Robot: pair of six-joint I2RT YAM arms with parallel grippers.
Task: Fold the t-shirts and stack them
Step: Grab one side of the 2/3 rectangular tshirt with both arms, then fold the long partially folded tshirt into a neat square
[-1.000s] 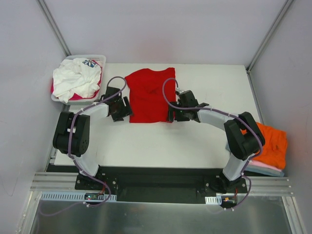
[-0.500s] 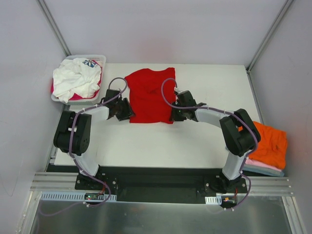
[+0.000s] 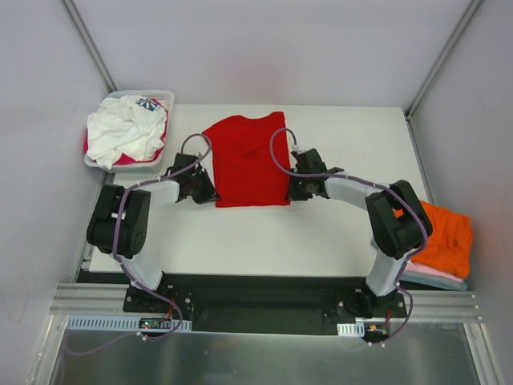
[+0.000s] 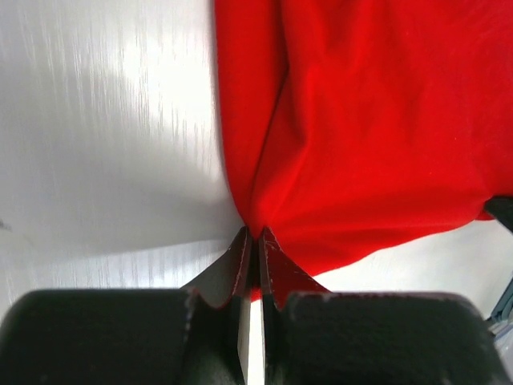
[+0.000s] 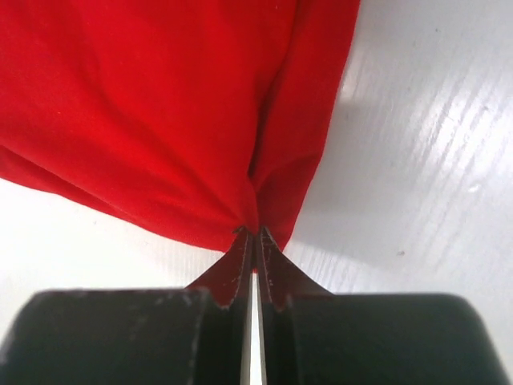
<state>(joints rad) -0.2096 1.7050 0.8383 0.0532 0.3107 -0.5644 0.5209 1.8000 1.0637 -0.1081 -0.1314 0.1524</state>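
A plain red t-shirt (image 3: 247, 159) lies spread on the white table (image 3: 240, 241). My left gripper (image 3: 210, 195) is shut on the shirt's near left corner; in the left wrist view the red cloth (image 4: 377, 136) bunches into the pinched fingertips (image 4: 255, 236). My right gripper (image 3: 290, 192) is shut on the near right corner, and the right wrist view shows the red cloth (image 5: 160, 112) gathered at the closed tips (image 5: 253, 234). A white t-shirt with a blue-red print (image 3: 126, 128) and a magenta one (image 3: 127, 159) fill the basket. Orange (image 3: 445, 237) and pink (image 3: 437, 275) shirts lie stacked at the right edge.
The white slotted basket (image 3: 164, 96) stands at the table's back left corner, close to the left arm. The folded stack hangs over the table's right edge beside the right arm's elbow (image 3: 398, 224). Grey walls enclose the table on three sides.
Both grippers went from open to shut on the red shirt's near corners. The shirt's near edge has been drawn straighter and slightly toward the arms.
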